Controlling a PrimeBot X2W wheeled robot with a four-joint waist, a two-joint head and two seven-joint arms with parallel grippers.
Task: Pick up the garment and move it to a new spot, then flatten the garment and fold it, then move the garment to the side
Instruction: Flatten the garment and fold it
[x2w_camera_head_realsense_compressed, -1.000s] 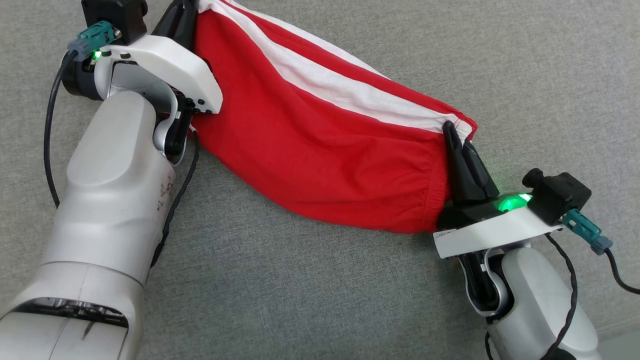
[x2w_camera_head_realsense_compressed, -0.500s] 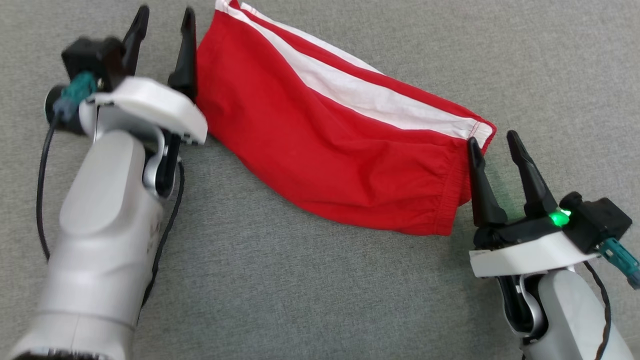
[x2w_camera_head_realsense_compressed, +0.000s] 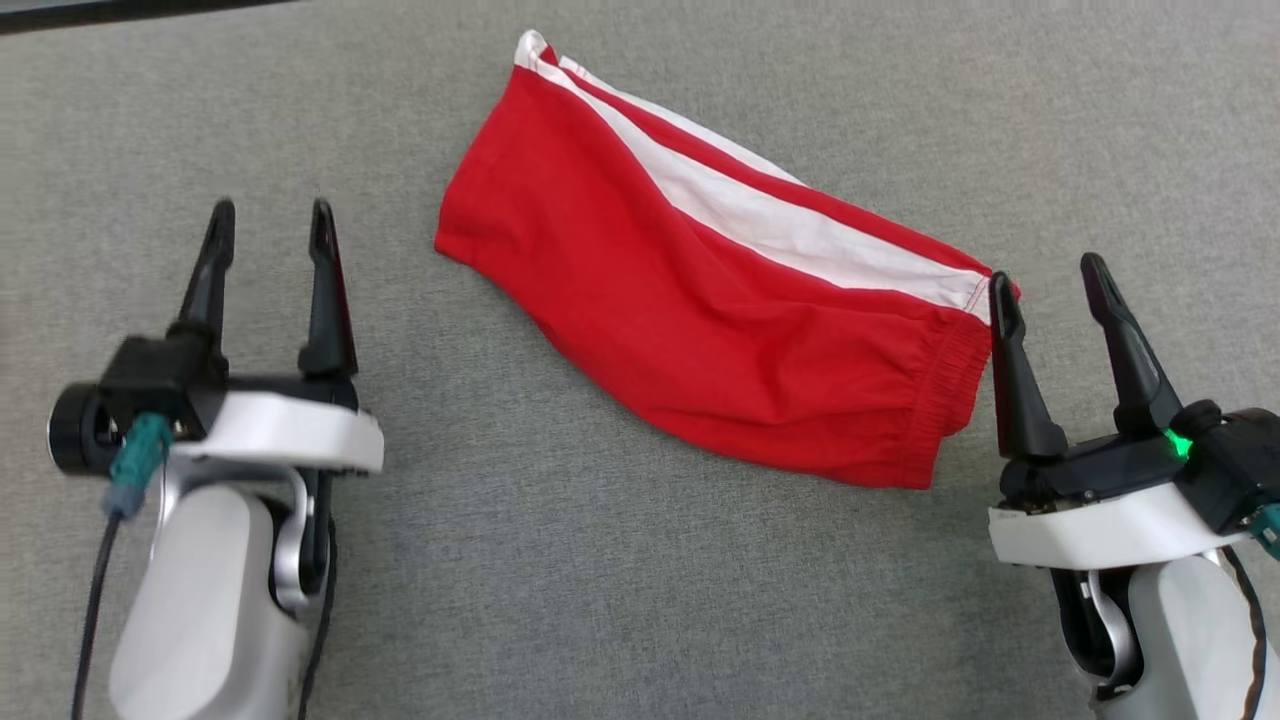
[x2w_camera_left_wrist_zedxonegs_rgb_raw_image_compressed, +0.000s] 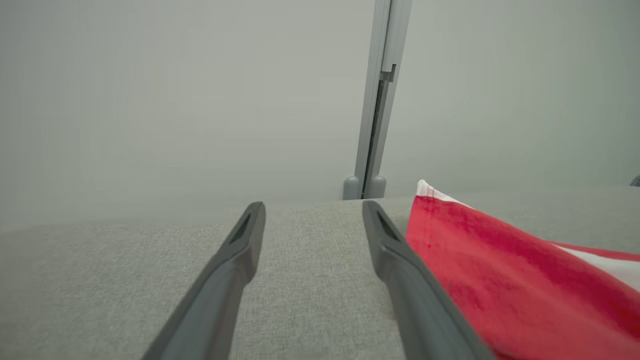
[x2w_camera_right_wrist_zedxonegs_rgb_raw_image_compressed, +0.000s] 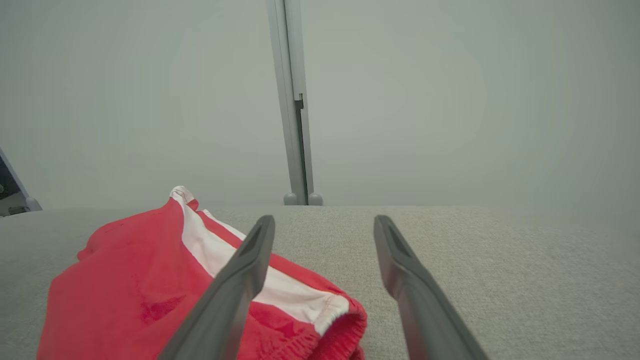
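Observation:
The garment (x2w_camera_head_realsense_compressed: 720, 310) is a pair of red shorts with a white side stripe, folded into a long band lying slantwise on the grey cloth surface (x2w_camera_head_realsense_compressed: 600, 600). My left gripper (x2w_camera_head_realsense_compressed: 270, 225) stands open to the left of it, apart from the cloth. My right gripper (x2w_camera_head_realsense_compressed: 1045, 280) is open at the garment's elastic waistband end, its left finger close beside the hem. The left wrist view shows the garment (x2w_camera_left_wrist_zedxonegs_rgb_raw_image_compressed: 500, 280) to the right of the open gripper (x2w_camera_left_wrist_zedxonegs_rgb_raw_image_compressed: 312, 210). In the right wrist view the garment (x2w_camera_right_wrist_zedxonegs_rgb_raw_image_compressed: 125, 290) lies left of the open gripper (x2w_camera_right_wrist_zedxonegs_rgb_raw_image_compressed: 325, 222).
The grey surface stretches all around the garment. Its far edge meets a pale wall with a vertical metal post (x2w_camera_left_wrist_zedxonegs_rgb_raw_image_compressed: 380, 100), also seen as the post (x2w_camera_right_wrist_zedxonegs_rgb_raw_image_compressed: 292, 100) in the right wrist view. A dark object (x2w_camera_right_wrist_zedxonegs_rgb_raw_image_compressed: 10, 192) sits at the far left edge.
Both grippers have opened and let go of the garment's two ends; the left has then drawn back toward me, while the right has mostly risen. The garment now lies released on the surface. The head camera has shifted too.

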